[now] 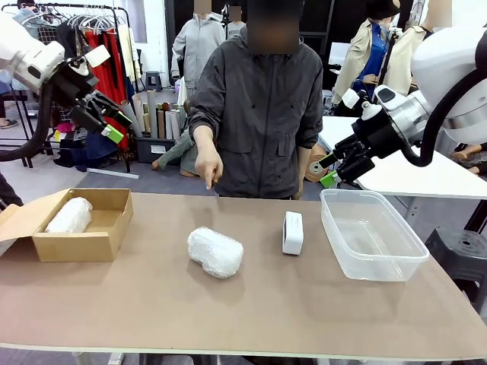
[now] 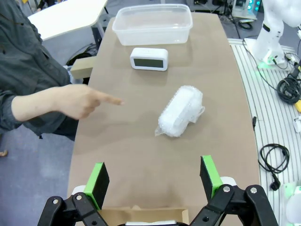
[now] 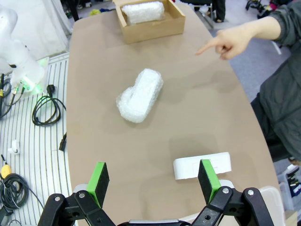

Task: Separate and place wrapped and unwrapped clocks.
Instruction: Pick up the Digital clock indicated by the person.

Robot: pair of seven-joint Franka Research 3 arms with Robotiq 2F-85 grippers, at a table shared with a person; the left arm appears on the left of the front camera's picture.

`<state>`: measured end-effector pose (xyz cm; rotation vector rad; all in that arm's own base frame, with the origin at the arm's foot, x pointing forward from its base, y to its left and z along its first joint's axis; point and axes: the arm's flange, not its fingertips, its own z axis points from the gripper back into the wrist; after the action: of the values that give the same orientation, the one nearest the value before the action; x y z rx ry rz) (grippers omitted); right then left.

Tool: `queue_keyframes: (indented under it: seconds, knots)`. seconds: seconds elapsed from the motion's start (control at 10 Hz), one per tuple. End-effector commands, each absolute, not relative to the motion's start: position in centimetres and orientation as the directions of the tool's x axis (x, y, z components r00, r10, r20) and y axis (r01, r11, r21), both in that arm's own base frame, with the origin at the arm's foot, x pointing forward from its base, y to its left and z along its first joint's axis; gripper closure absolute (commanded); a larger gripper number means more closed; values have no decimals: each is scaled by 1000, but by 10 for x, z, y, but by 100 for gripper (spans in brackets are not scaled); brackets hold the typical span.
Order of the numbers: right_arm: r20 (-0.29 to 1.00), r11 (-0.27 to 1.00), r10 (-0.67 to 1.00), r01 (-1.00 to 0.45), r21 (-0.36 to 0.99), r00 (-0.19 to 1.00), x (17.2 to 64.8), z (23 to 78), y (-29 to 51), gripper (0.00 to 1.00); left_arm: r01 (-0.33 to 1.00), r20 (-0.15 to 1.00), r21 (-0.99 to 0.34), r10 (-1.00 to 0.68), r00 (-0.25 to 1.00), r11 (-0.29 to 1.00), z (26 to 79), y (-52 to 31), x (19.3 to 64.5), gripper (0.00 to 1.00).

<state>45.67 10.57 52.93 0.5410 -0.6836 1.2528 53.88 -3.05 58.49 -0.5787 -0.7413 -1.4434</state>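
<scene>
Front view: left fingers [image 1: 116, 126] and right fingers [image 1: 332, 172] hang wide open and empty above the counter [image 1: 251, 304].

Left wrist view: the loose wrapped clock [image 2: 181, 111], probably light, soft and slippery, lies mid-counter, well apart; pinch across its narrow waist.

Right wrist view: the bare clock [image 3: 188, 167], likely stiff, lies near; the boxed wrapped clock [image 3: 143, 11] lies far.

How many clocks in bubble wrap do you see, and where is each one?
2. The first wrapped clock lies inside the cardboard box at the robot's left; the second wrapped clock lies on the table near the middle. None seems hidden.
</scene>
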Motion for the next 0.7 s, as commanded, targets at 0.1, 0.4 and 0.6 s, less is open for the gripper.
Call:
queue_keyframes:
  seconds: [0.1, 0.4, 0.6]
  knots:
    - [729, 228, 666, -974, 0, 156, 457, 531, 106, 0, 994, 744, 88, -668, -25, 61, 588, -30, 537, 0]
    - [729, 228, 666, -974, 0, 156, 457, 531, 106, 0, 994, 744, 88, -668, -25, 61, 588, -30, 537, 0]
    - [729, 228, 666, -974, 0, 156, 457, 531, 106, 0, 994, 744, 88, -668, -25, 61, 588, -30, 537, 0]
